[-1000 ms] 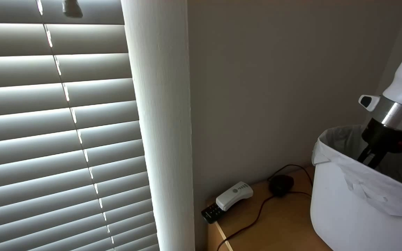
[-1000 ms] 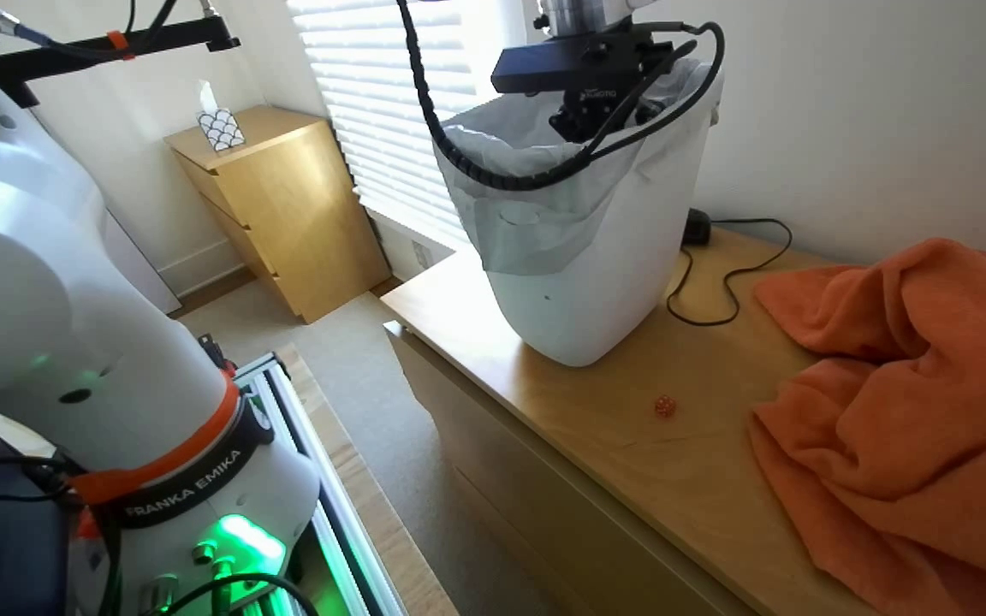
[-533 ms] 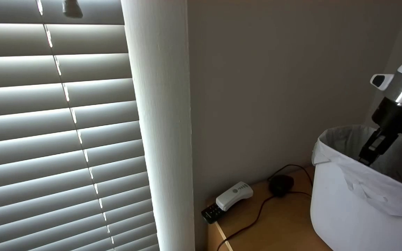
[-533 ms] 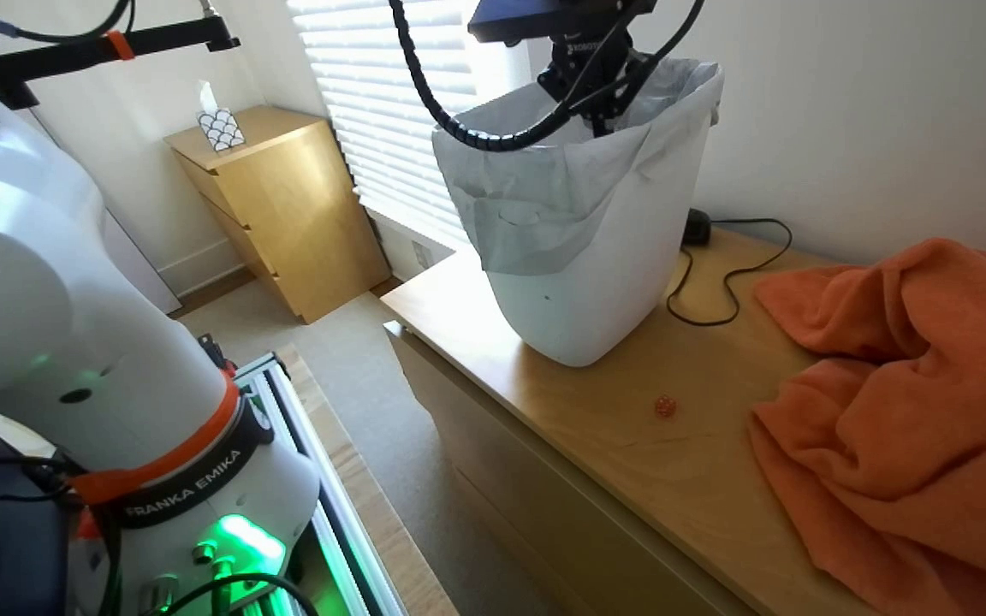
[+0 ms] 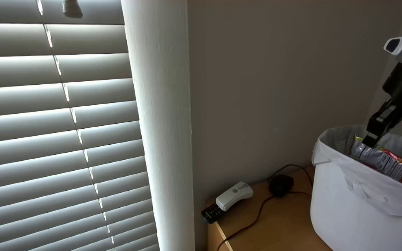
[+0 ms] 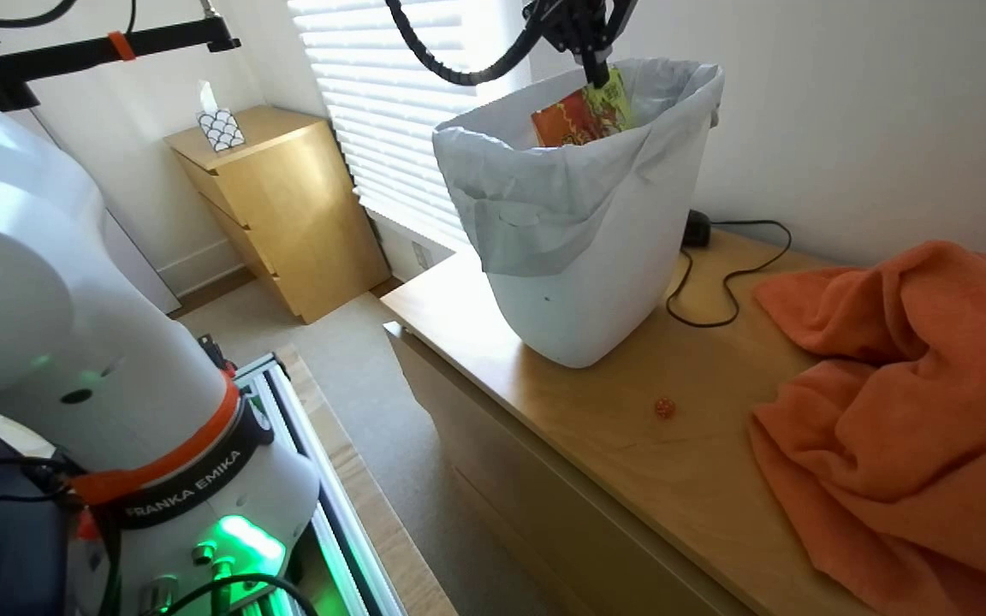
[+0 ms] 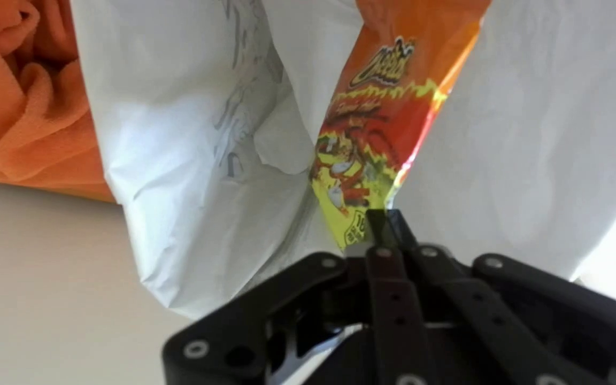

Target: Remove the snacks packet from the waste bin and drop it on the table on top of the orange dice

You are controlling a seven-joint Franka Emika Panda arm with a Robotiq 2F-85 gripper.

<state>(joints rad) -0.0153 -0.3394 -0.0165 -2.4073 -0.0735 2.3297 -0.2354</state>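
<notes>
My gripper (image 7: pixel 387 215) is shut on one edge of the snacks packet (image 7: pixel 377 125), an orange, red and yellow-green Cheetos bag. The gripper also shows in both exterior views (image 5: pixel 371 139) (image 6: pixel 596 79), over the bin's mouth. The packet hangs tilted in the mouth of the bin; its lower part is hidden behind the near rim in both exterior views (image 5: pixel 382 162) (image 6: pixel 560 122). The white waste bin (image 6: pixel 604 299) with its translucent liner stands upright on the wooden table (image 6: pixel 715 513). The small orange dice (image 6: pixel 665 408) lies on the table in front of the bin.
A crumpled orange cloth (image 6: pixel 921 385) covers the table's right part in an exterior view. A black device (image 6: pixel 697 228) with a cable lies behind the bin. A white remote (image 5: pixel 234 196) lies on a black one (image 5: pixel 212 213). Window blinds (image 5: pixel 54 139) and walls stand close by.
My gripper has risen from inside the bin to above its rim. The snacks packet, hidden before, now shows in the bin's mouth. The bin and the dice have not moved.
</notes>
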